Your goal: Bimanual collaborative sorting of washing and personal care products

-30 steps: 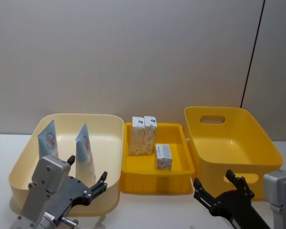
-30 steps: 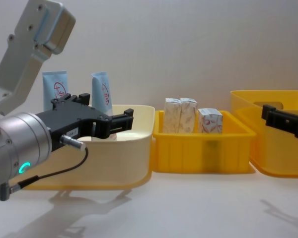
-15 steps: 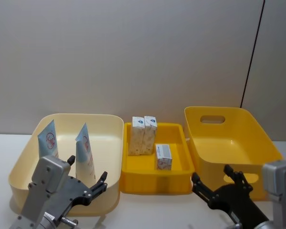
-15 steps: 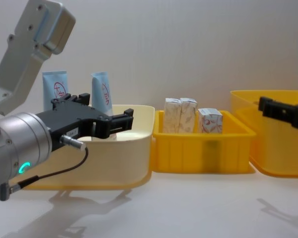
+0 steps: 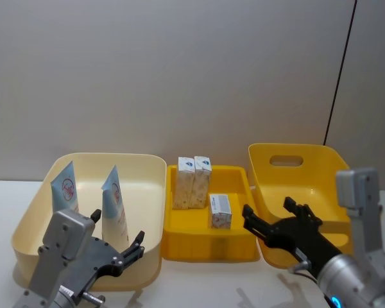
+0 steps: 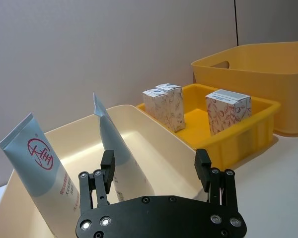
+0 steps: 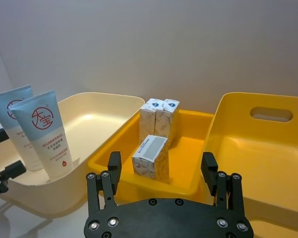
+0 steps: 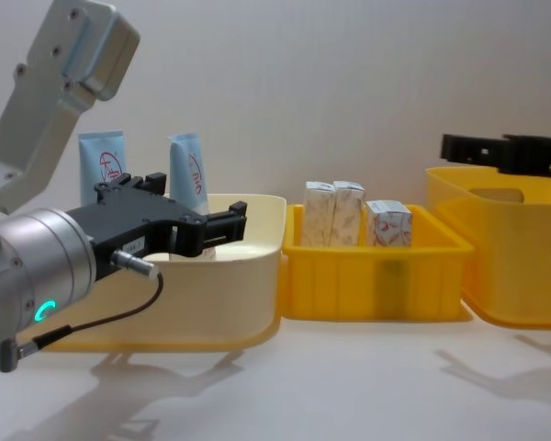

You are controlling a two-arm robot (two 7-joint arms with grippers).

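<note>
Head view looks down on a white bench [image 5: 199, 282] carrying three containers in a row. On the robot's left sits a wide cream plastic bin [image 5: 147, 158]. Two tall light-blue-and-white squeeze tubes with a red round logo stand in it, cap down, one near its left wall [image 5: 65, 187] and one nearer its middle [image 5: 114, 200]. A shallow yellow plastic tray [image 5: 208, 249] sits in the centre, just beside the cream bin. It holds three small beige-patterned cartons. Two taller ones stand side by side and touching at the back left [image 5: 185, 181] [image 5: 202, 180], and a shorter one [image 5: 220, 211] stands nearer the front, slightly apart from them. On the right is a deep yellow plastic bin with a handle slot [image 5: 287, 147].

The left pincer [image 6: 155, 162] hangs at the near edge of the cream bin with its fingers spread wide, gripping nothing; the left wrist view shows the nearer tube just beyond it. The right pincer [image 7: 161, 160] is also spread wide and holds nothing. In the chest view it hovers above the rim of the deep yellow bin. In the head view it sits at that bin's near-left corner, beside the tray.
</note>
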